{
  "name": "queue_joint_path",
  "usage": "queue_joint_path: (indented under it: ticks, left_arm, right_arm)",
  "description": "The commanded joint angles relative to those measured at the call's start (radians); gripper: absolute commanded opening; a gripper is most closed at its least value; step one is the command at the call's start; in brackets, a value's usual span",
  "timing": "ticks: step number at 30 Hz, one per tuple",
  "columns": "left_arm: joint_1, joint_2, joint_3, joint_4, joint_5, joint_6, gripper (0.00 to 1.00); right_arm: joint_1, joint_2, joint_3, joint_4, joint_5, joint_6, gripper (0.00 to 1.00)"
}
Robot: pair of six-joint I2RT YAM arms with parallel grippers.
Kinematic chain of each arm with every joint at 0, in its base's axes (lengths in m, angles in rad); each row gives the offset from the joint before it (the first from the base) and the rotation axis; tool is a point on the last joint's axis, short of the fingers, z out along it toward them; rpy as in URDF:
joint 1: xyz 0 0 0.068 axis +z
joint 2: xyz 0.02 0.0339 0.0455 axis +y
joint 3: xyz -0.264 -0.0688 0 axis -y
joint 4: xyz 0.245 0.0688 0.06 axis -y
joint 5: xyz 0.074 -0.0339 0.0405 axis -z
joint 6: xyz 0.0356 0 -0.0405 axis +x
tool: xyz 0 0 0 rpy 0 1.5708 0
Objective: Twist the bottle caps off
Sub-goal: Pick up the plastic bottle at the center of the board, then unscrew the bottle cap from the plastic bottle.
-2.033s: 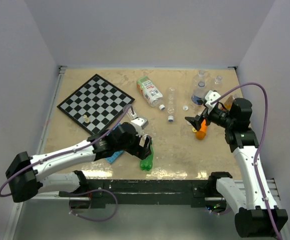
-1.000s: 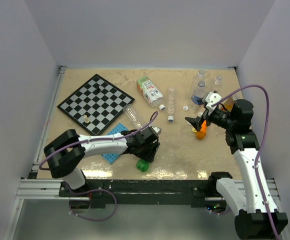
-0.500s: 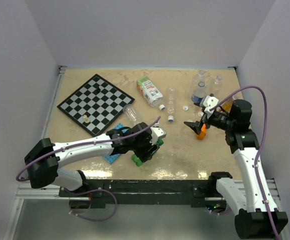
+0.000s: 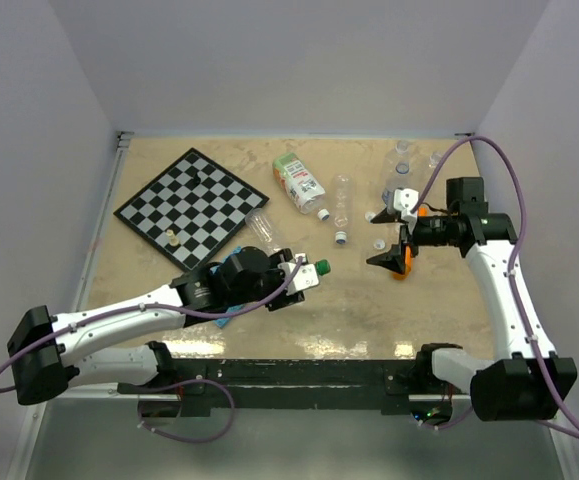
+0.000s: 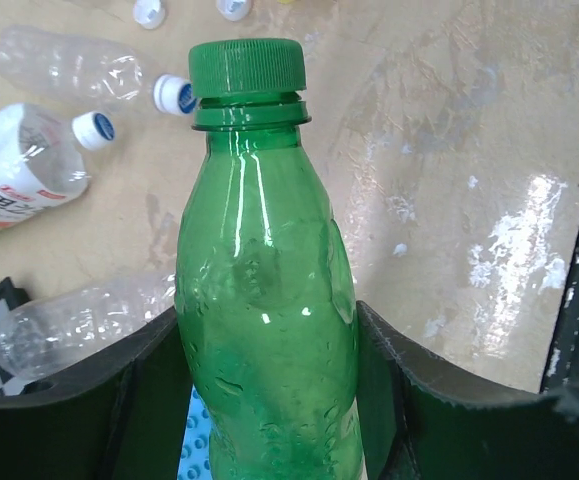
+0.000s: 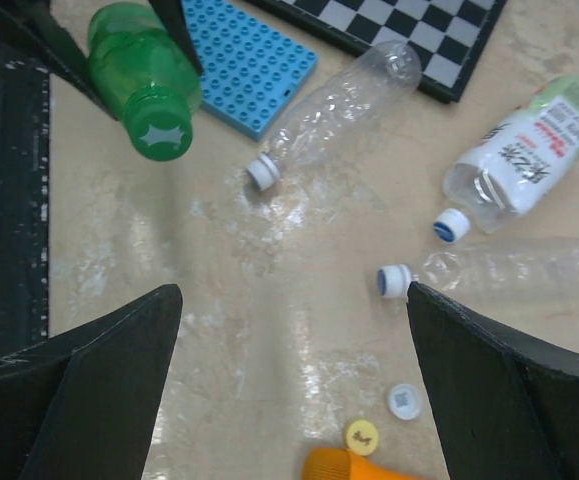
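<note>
My left gripper [image 5: 266,322] is shut on the body of a green bottle [image 5: 264,300], one finger on each side. The bottle's green cap [image 5: 247,68] is screwed on. From above, that cap [image 4: 321,266] sticks out to the right of the left gripper [image 4: 294,278], clear of the table. My right gripper [image 4: 393,250] hangs open right of it, and in its wrist view the right gripper [image 6: 292,290] has nothing between its fingers. It looks toward the green cap [image 6: 162,134]. Three more bottles lie capped: a clear one [image 6: 344,90], a labelled one [image 6: 529,150], another clear one [image 6: 519,270].
A chessboard [image 4: 191,205] with pale pieces lies back left, with a blue studded plate [image 6: 254,60] beside it. An orange toy [image 6: 359,467], a yellow cap [image 6: 361,437] and a loose white cap [image 6: 403,400] lie under the right gripper. Clear bottles [image 4: 399,175] stand back right.
The left arm has lifted the green bottle from the near table edge and turned it so its cap points right. The right arm has swung back, its gripper still open over the orange toy.
</note>
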Motion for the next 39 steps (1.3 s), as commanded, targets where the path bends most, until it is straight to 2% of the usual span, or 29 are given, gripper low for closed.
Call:
queue_joint_path:
  ticks: [1, 6, 11, 13, 20, 30, 39]
  left_arm:
    - [-0.001, -0.071, -0.067, 0.145, -0.048, 0.098, 0.15]
    - [-0.001, -0.084, -0.094, 0.149, -0.097, 0.088, 0.14]
    - [-0.001, -0.085, -0.104, 0.149, -0.097, 0.082, 0.14]
    - [-0.001, -0.087, -0.105, 0.151, -0.091, 0.081, 0.14]
    - [-0.001, -0.082, -0.108, 0.154, -0.051, 0.078, 0.14]
    - [0.002, -0.080, -0.102, 0.157, -0.048, 0.068, 0.13]
    - [0.005, -0.084, -0.099, 0.162, -0.073, 0.059, 0.13]
  right_arm:
    - [0.010, 0.049, 0.060, -0.185, -0.082, -0.080, 0.97]
    - [0.102, 0.086, 0.069, -0.170, -0.076, -0.012, 0.94]
    - [0.249, 0.040, 0.010, 0.127, -0.015, 0.306, 0.93]
    - [0.283, 0.034, -0.004, 0.204, 0.004, 0.377, 0.94]
    - [0.341, 0.101, -0.009, 0.290, 0.025, 0.462, 0.90]
    - [0.427, 0.155, -0.021, 0.350, 0.102, 0.540, 0.74]
    - [0.452, 0.176, -0.010, 0.330, 0.112, 0.528, 0.60]
